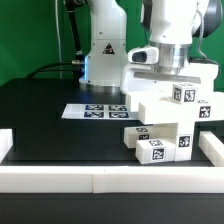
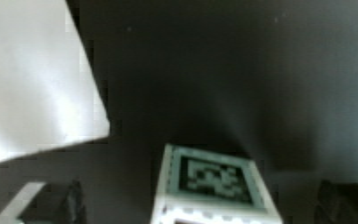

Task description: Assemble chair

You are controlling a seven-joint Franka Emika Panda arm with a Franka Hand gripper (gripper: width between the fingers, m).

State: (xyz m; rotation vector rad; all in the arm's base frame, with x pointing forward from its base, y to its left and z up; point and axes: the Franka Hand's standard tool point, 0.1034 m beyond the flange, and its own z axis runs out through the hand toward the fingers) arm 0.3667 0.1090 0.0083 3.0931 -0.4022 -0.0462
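Gripper hidden behind chair parts

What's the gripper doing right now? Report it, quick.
Gripper: open, holding nothing, just behind the white chair parts.

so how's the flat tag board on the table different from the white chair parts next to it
The marker board is thin and lies flat on the black table; the chair parts are chunky blocks piled up. The marker board carries its tags in a grid on its top face; the chair parts show single tags on their sides. The marker board lies apart from the gripper; the chair parts sit just in front of it. Both are white with black-and-white tags.
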